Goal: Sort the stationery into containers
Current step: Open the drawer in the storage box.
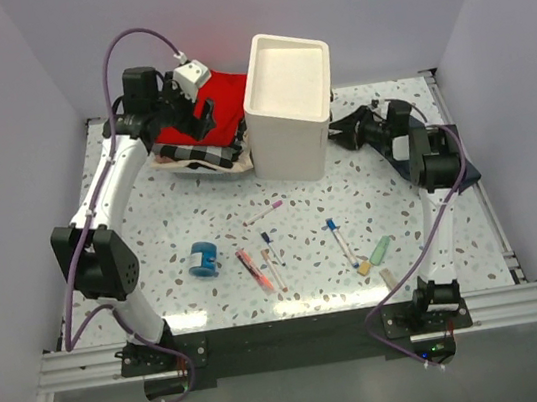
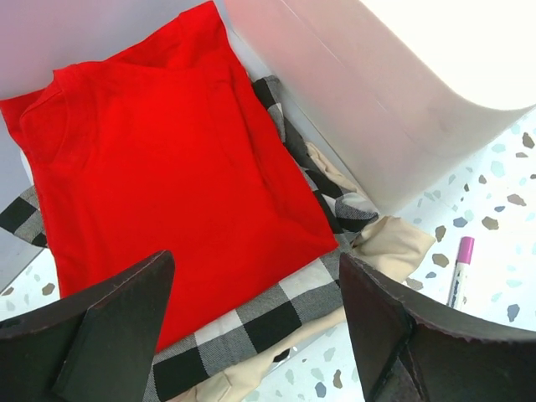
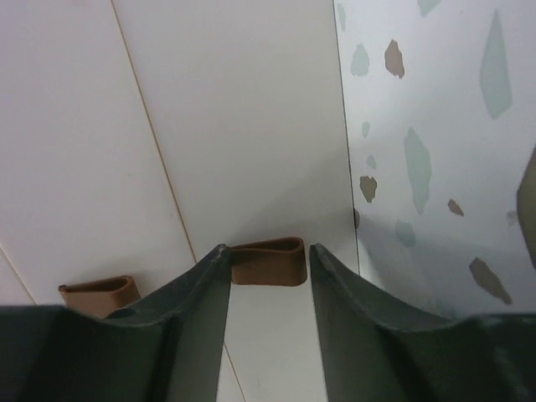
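The stationery lies loose on the speckled table by a blue mug: an orange-red marker (image 1: pixel 254 270), a pink-capped pen (image 1: pixel 263 212) (image 2: pixel 460 272), two blue-capped pens (image 1: pixel 339 241), a green tube (image 1: pixel 381 249) and a beige eraser (image 1: pixel 363 268). The tall white drawer unit (image 1: pixel 287 105) stands at the back. My right gripper (image 1: pixel 344 129) (image 3: pixel 268 249) is at its right face, jaws open astride a brown drawer handle (image 3: pixel 268 261); one finger touches it and the other stands a little off. My left gripper (image 1: pixel 196 111) (image 2: pixel 255 260) hangs wide open over the folded cloths, holding nothing.
A red cloth (image 2: pixel 159 151) lies on a black-and-white checked cloth (image 2: pixel 251 322) and a beige one, right against the unit's left side (image 2: pixel 402 75). A second brown handle (image 3: pixel 96 295) shows beside the first. White walls enclose the table on three sides.
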`<state>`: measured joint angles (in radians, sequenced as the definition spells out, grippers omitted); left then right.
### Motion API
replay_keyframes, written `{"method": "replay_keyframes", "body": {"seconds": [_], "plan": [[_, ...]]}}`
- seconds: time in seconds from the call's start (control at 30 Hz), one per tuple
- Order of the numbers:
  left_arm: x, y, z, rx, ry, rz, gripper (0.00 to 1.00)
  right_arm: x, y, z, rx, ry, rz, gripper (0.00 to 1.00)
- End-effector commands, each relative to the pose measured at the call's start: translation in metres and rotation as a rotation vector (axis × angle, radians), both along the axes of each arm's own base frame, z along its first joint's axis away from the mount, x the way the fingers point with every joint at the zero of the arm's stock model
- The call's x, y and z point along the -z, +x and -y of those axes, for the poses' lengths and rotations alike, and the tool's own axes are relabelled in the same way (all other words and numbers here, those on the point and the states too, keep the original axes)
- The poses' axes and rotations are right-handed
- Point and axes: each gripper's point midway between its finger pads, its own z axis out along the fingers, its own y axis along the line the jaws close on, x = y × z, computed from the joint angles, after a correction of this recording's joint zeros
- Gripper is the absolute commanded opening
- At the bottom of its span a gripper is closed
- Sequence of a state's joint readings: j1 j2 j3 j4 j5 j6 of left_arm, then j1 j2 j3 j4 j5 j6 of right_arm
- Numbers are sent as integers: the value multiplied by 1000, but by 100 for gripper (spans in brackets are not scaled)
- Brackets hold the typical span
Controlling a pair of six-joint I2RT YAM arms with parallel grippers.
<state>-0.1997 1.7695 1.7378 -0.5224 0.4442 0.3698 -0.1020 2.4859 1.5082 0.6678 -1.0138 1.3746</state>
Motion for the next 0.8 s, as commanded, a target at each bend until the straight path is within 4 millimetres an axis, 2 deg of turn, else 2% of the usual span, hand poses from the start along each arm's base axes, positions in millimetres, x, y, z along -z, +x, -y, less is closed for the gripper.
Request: {"method": "replay_keyframes", "body": {"seconds": [0.0, 0.03, 0.2, 0.33, 0.47, 0.67, 0.77], "plan": [[-9, 6, -9, -25, 74, 36, 85, 7, 12, 4, 56, 42, -3, 35], [-9, 7, -10, -26, 81, 40, 85, 9, 9, 3, 55, 49, -17, 29], [-9, 13, -11, -37, 91, 47, 85, 10, -1, 5, 50, 62, -25, 17], [-10, 18, -12, -42, 96, 59, 85, 6, -8, 12, 59, 55, -27, 1], [-9, 21, -11, -43, 90, 69, 85, -10, -11, 30, 81, 43, -7, 0], [-6, 24, -9, -35, 79, 74, 85, -19, -16, 49, 105, 30, 9, 0], [-6, 29, -8, -36, 73, 80, 85, -31, -19, 61, 117, 24, 27, 0]]}}
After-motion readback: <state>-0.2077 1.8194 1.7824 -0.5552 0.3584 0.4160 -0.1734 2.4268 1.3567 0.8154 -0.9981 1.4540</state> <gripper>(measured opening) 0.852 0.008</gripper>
